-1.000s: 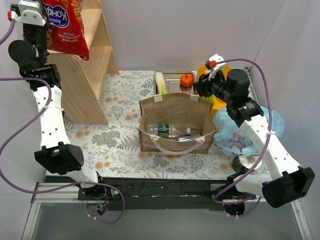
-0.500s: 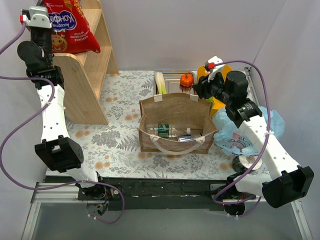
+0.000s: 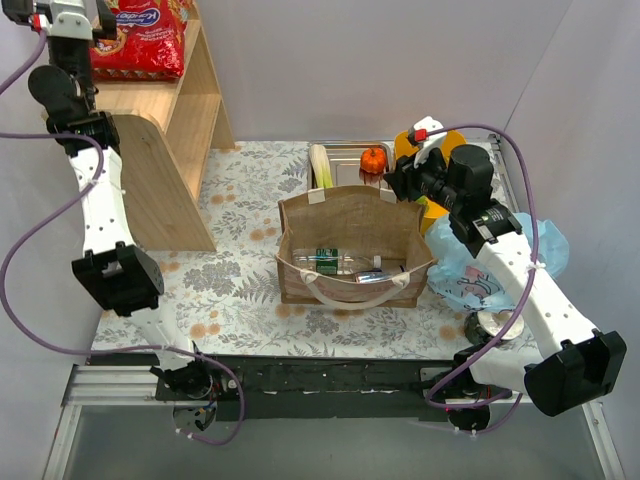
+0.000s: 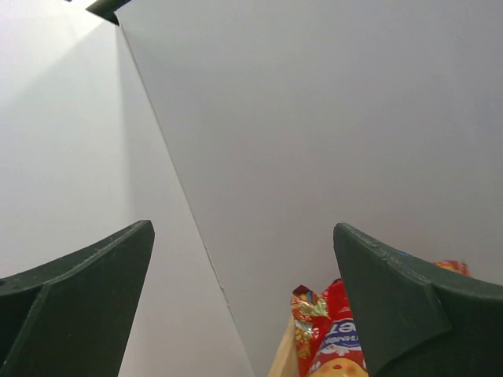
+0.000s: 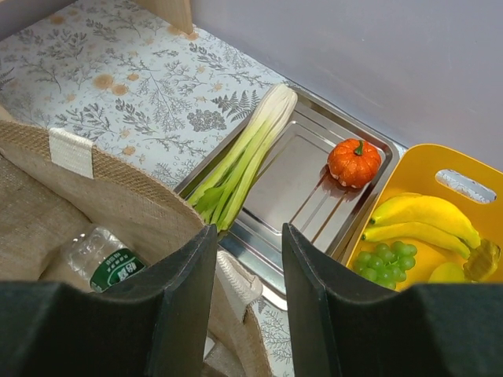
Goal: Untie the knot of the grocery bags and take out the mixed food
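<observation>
The red crisp packet [image 3: 140, 40] lies on top of the wooden shelf [image 3: 170, 150]. My left gripper [image 3: 70, 12] is just left of it, open and holding nothing; in its wrist view [image 4: 242, 229] the packet [image 4: 334, 338] shows partly hidden behind the right finger. My right gripper [image 3: 395, 180] hovers over the back rim of the brown paper bag [image 3: 350, 225], jaws [image 5: 249, 232] open and empty. A bottle [image 3: 335, 263] and a small packet [image 3: 372, 275] lie inside. The light-blue bag [image 3: 470, 270] lies crumpled under the right arm; its knot is hidden. The leek [image 5: 247, 149] and pumpkin [image 5: 354, 161] rest on the tray.
The steel tray [image 5: 314, 196] sits behind the brown bag. Right of it is the yellow tub [image 5: 464, 177], holding bananas [image 5: 424, 216] and green grapes [image 5: 385, 263]. A small round tin [image 3: 490, 325] lies near the right arm's base. Walls close in behind and at both sides.
My left gripper carried the crisp packet up onto the shelf top, then opened and let it go; the packet now lies flat. The right arm has barely moved.
</observation>
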Action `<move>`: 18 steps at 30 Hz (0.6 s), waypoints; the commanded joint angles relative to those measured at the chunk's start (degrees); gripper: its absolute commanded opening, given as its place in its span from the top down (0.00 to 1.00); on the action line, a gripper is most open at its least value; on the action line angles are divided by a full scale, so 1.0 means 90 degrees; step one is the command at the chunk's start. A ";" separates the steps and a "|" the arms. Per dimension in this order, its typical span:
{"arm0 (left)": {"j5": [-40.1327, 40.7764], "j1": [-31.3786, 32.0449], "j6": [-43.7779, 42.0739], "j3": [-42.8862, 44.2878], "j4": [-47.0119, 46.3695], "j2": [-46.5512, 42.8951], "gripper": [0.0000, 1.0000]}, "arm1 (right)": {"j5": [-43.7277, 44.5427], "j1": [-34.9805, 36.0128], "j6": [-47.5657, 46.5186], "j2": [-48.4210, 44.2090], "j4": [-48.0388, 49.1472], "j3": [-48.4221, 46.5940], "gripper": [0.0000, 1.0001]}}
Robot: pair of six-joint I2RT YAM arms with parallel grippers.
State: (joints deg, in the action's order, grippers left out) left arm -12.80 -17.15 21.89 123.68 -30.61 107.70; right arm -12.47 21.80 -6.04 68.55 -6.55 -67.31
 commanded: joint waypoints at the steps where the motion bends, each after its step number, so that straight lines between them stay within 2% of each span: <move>1: -0.0394 0.0001 0.0340 -0.1192 -0.0700 -0.1340 0.02 | 0.0018 -0.0020 -0.0061 -0.0234 0.0181 0.0067 0.54; 7: -0.0755 -0.0009 0.0458 -0.1740 -0.0418 -0.2337 0.02 | -0.0060 -0.0020 -0.0032 -0.0108 0.0171 -0.0070 0.54; 10: -0.1252 -0.0009 0.1071 -0.1506 -0.0125 -0.2533 0.02 | -0.0157 -0.0020 0.0027 -0.0010 0.0200 -0.0177 0.54; 11: -0.1486 0.0001 0.1596 -0.1467 0.0137 -0.2581 0.02 | -0.0186 -0.0020 0.0017 0.0000 0.0239 -0.0197 0.54; 12: -0.2223 0.0011 0.1843 -0.1476 0.0275 -0.2659 0.02 | -0.0206 -0.0020 0.0017 0.0000 0.0249 -0.0226 0.54; 13: -0.2511 0.0204 0.2019 -0.1563 0.0470 -0.2795 0.02 | -0.0235 -0.0030 0.0017 -0.0010 0.0278 -0.0304 0.54; 15: -0.3398 0.0730 0.2235 -0.1525 0.1425 -0.2845 0.02 | -0.0352 -0.0020 -0.0089 -0.0048 0.0288 -0.0411 0.54; 16: -0.4137 0.0946 0.2255 -0.1506 0.1738 -0.2865 0.02 | -0.0420 -0.0020 -0.0158 -0.0058 0.0269 -0.0518 0.54; 18: -0.4504 0.1579 0.2459 -0.1554 0.2383 -0.2836 0.02 | -0.0499 -0.0020 -0.0246 -0.0098 0.0162 -0.0655 0.51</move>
State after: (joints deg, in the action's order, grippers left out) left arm -36.36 -11.42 37.58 109.40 -23.99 82.43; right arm -14.50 21.80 -6.48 68.40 -7.09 -68.12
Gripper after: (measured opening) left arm 0.981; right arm 0.468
